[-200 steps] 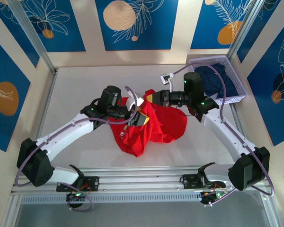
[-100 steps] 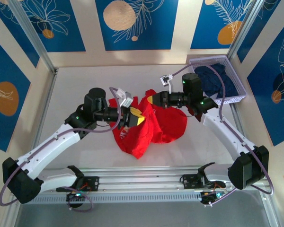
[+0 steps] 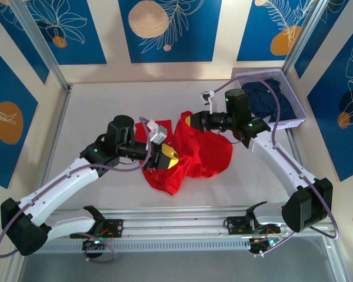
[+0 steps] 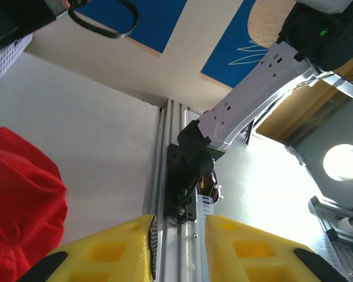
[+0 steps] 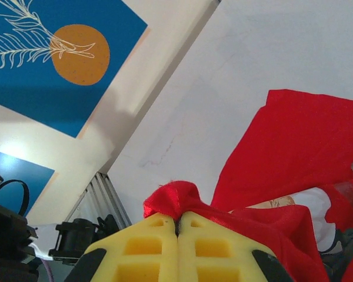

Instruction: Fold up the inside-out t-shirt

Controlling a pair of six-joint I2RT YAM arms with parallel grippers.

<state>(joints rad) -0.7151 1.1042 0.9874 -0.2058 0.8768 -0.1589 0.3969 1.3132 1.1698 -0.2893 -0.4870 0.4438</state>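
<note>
Top external: t-shirt [image 3: 200, 154] lengthwise near-to-far

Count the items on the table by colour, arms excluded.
Red: 1 t-shirt
Navy: 1 heap of clothing, pieces can't be separated
Lavender: 1 basket
Total: 3

t-shirt [image 3: 199, 154]: soft red cloth, slightly shiny, creased as I see it
right gripper [image 5: 177, 223]: dull yellow plastic
table [image 3: 106, 106]: smooth, matt
basket [image 3: 291, 124]: plastic lattice
</note>
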